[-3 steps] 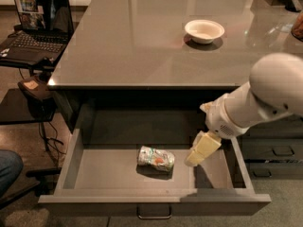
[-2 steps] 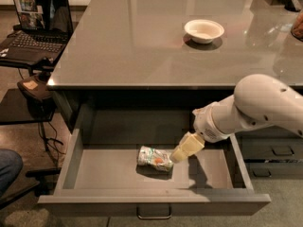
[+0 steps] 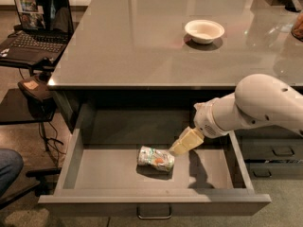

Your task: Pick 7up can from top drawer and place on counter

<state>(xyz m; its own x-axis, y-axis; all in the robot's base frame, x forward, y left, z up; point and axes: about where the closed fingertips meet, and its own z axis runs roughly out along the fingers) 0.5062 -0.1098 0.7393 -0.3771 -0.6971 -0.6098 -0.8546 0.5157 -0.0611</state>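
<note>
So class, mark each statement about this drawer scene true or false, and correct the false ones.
1. The 7up can lies on its side inside the open top drawer. True.
2. The end effector hovers over the counter beside the bowl. False: it is down in the drawer, right at one end of the can.
3. A white bowl sits on the counter. True.
4. The laptop is closed. False: it is open with its screen lit.
</note>
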